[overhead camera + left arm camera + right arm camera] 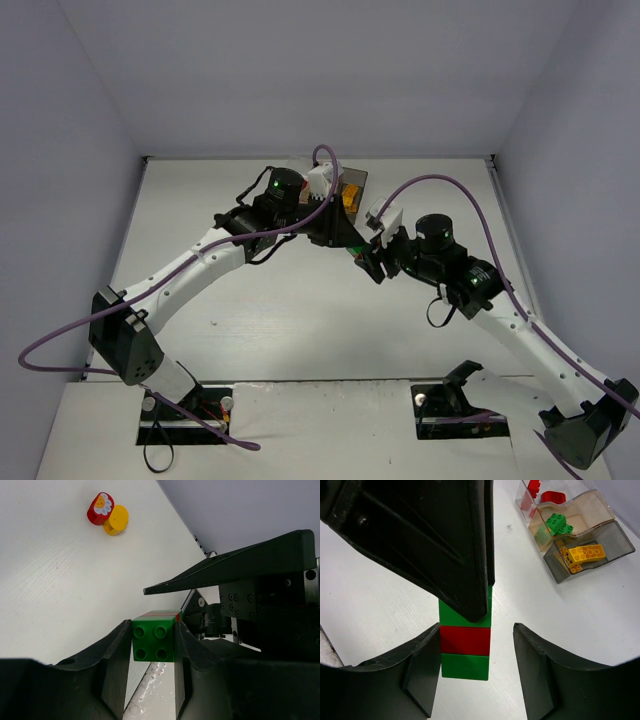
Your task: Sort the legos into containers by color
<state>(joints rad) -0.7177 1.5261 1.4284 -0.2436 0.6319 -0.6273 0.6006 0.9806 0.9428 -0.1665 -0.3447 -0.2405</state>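
My left gripper (153,625) is shut on a green-red-green lego stack (154,640), held above the table. In the right wrist view the same stack (465,645) stands between the fingers of my open right gripper (476,630). Its left finger (422,670) is against the stack and the right finger (535,665) is apart from it. The three containers stand in a row: clear (526,500) with red pieces, orange-tinted (580,515) with green bricks, smoky grey (610,550) with yellow bricks. In the top view both grippers meet mid-table (360,250).
A red round piece with a flower face (100,508) and a yellow round piece (116,520) lie together on the white table. The containers (350,197) sit behind the left wrist, partly hidden. Grey walls enclose the table on three sides.
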